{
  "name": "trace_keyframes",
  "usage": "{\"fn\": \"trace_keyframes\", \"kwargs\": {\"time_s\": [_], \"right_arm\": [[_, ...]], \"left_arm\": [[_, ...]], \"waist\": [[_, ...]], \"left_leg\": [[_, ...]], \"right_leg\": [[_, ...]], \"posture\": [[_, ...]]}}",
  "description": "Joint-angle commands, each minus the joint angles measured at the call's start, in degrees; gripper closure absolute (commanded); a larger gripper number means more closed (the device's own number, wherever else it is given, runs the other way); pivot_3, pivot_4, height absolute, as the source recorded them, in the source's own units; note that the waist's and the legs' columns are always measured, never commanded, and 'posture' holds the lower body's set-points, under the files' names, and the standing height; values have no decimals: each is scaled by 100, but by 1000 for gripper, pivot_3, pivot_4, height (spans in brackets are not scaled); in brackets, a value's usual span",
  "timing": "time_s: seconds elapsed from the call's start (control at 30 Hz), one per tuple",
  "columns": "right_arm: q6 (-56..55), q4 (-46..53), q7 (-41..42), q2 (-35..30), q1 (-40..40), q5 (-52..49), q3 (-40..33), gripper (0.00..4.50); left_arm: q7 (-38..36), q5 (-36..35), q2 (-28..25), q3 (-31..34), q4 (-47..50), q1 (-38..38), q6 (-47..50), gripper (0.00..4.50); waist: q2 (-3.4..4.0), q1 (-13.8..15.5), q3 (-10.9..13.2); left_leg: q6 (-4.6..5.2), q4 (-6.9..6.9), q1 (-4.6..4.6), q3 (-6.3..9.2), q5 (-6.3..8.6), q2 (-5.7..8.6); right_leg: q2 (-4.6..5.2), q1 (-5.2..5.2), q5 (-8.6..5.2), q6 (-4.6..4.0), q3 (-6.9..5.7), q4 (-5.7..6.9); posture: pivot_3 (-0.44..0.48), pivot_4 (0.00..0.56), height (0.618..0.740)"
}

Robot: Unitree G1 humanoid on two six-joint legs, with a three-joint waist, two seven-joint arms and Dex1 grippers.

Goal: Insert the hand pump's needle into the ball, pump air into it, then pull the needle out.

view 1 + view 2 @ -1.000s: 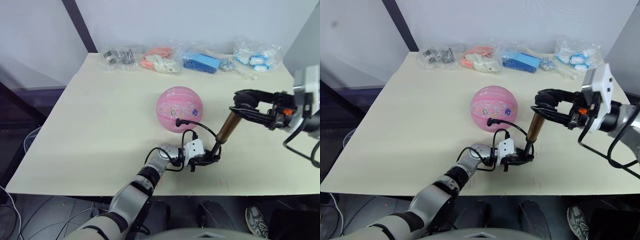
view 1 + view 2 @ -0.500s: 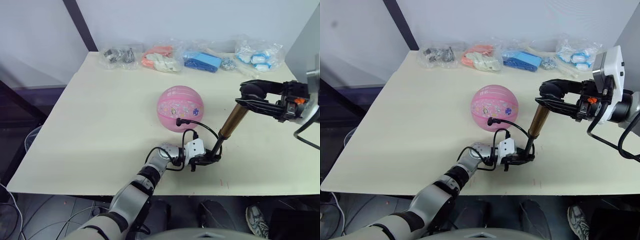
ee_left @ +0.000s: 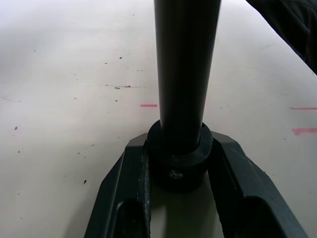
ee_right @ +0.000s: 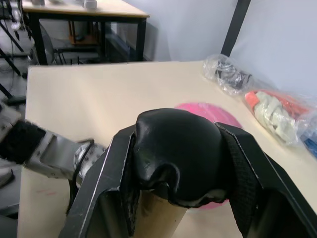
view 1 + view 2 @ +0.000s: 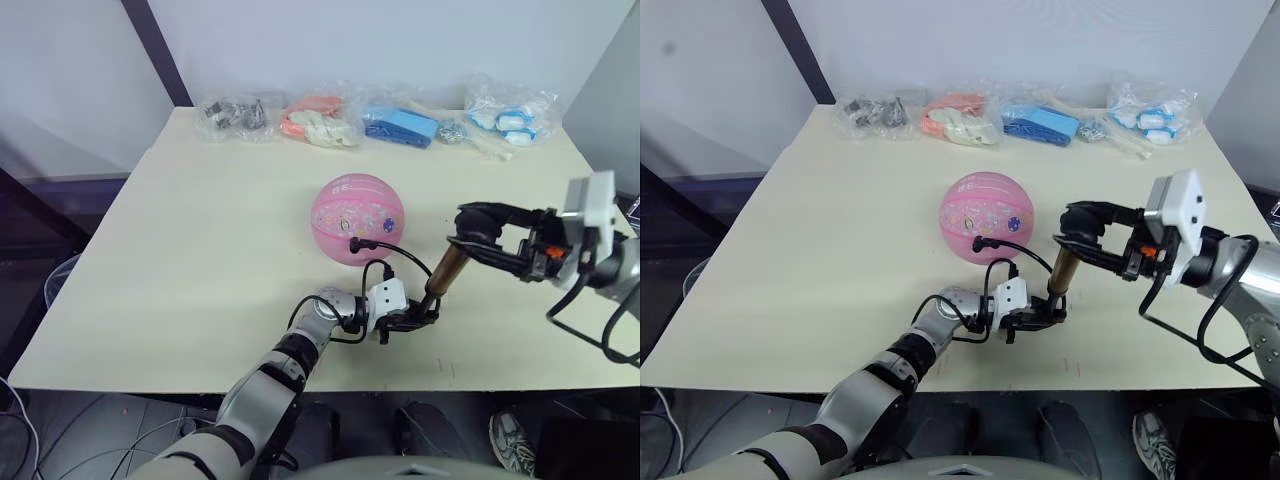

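The pink ball (image 5: 358, 212) rests at the table's middle. The needle's black fitting (image 5: 357, 243) sits against its near side, and the pin itself is hidden. A thin black hose (image 5: 405, 258) loops from the fitting to the hand pump (image 5: 446, 270), which stands tilted to the ball's right. My left gripper (image 5: 420, 318) is shut on the pump's black bottom cap (image 3: 179, 166), holding it on the table. My right gripper (image 5: 476, 228) is shut on the black handle (image 4: 178, 153) at the top, which sits close above the gold barrel.
Several clear bags line the table's far edge: dark parts (image 5: 238, 115), orange-white items (image 5: 318, 118), a blue item (image 5: 402, 125) and blue-white items (image 5: 510, 112). Small red marks (image 3: 148, 105) dot the tabletop (image 5: 220, 250) near the pump's base.
My right gripper rose with the handle, drawing the pump out long, then came back down and toward the ball, pushing the handle in. The left gripper and ball stayed put.
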State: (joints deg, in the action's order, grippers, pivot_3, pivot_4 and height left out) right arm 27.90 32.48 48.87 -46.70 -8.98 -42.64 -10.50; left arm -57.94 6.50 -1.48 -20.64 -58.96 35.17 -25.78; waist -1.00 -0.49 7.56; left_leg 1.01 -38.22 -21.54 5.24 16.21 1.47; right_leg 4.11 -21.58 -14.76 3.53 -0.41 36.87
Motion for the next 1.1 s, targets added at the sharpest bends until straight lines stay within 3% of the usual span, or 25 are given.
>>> {"fn": "trace_keyframes", "kwargs": {"time_s": [0.03,0.6,0.8,1.1], "right_arm": [[-24,-189,70,147,347,387,534,2540],[-1040,-1113,217,849,796,1629,1509,2540],[-550,-549,234,641,471,929,941,2540],[544,-63,290,-231,-292,-235,-166,2540]], "left_arm": [[-61,334,-152,-210,-409,-267,310,3371],[-29,320,-157,-192,-399,-255,339,3371],[-19,323,-155,-194,-402,-253,331,3371],[-33,323,-151,-195,-418,-260,323,3371]], "waist": [[-1,0,-2],[-11,-14,-45],[-5,-11,-43],[25,12,-1]], "left_leg": [[0,0,0,-1,0,0],[0,2,6,0,0,1],[0,2,6,0,0,1],[0,1,-11,3,0,4]], "right_leg": [[0,0,0,0,1,0],[-4,1,-1,-1,3,0],[-4,0,-1,-1,4,0],[3,-8,0,-1,0,-3]], "posture": [[0,150,740],[0,150,740],[0,150,740],[0,150,740]]}}
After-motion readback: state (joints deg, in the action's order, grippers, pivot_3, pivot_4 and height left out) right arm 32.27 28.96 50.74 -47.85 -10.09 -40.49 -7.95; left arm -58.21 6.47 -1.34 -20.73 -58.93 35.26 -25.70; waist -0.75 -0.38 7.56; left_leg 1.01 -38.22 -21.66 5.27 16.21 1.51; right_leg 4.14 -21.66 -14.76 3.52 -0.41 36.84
